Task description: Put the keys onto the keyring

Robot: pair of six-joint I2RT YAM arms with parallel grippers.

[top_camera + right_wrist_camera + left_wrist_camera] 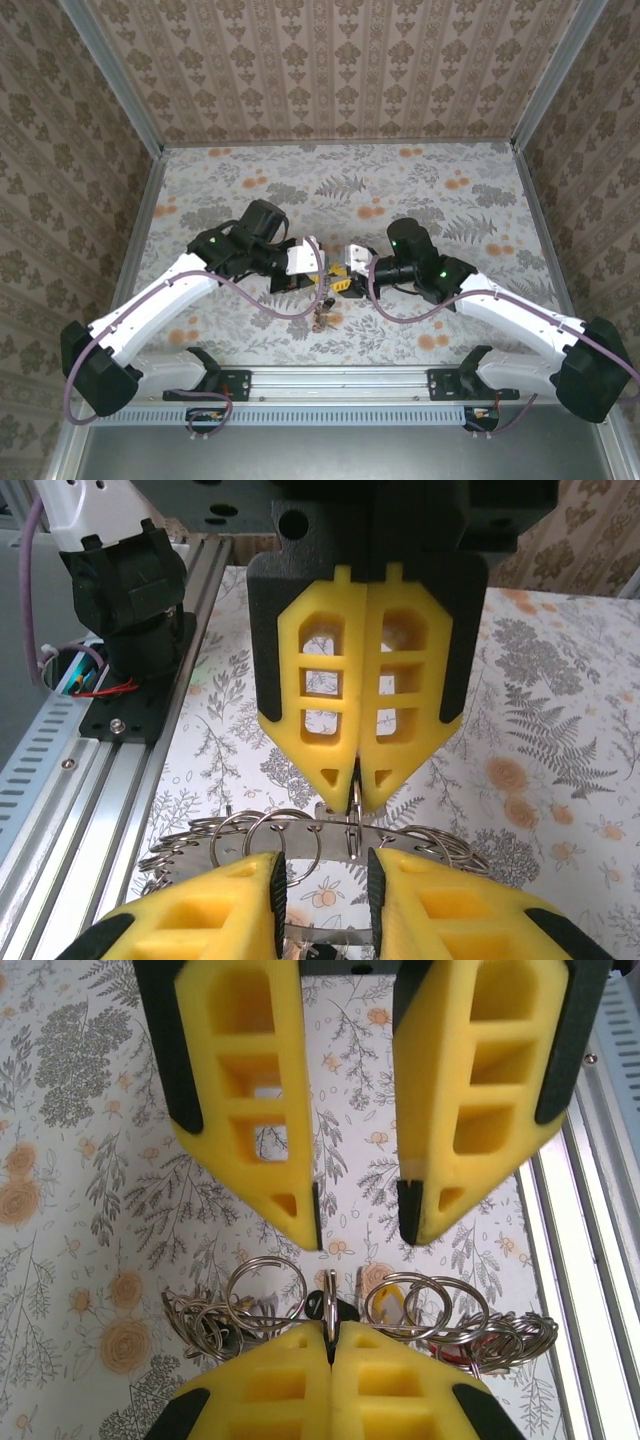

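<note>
keyring (330,1298): thin round wire, seen edge-on, held up between the two grippers. It sits over the floral table cover (420,190), mid-table toward the near edge. A row of smaller split rings (265,1290) fans out to either side of it, overlapping circles of shiny silvery wire.

keys (205,1328): small, flat, grey metal, bunched at the end of the row away from the rail. There's a red plastic tag (468,1348) at the rail end and a yellow tag (392,1300) nearer the middle. From the top camera the bunch trails from the fingertips toward the arm bases; can't tell how high its low end is over the cover, or whether it touches.

left gripper (356,798): yellow moulded pads (285,1385), wedge-shaped with cut-out windows and black shells behind. The pads are pressed flat together with no gap, and the wire is pinched right at the tips. Can't tell whether a split ring is caught in with it.

right gripper (360,1222): same yellow pads, tips nose to nose with the left one's. The fingers are parted and the table cover shows through the gap. The tips sit close beside the rings; can't tell if they make contact.

aluminium rail (590,1260): grooved, runs along the near table edge just beyond the red-tag end.
</note>
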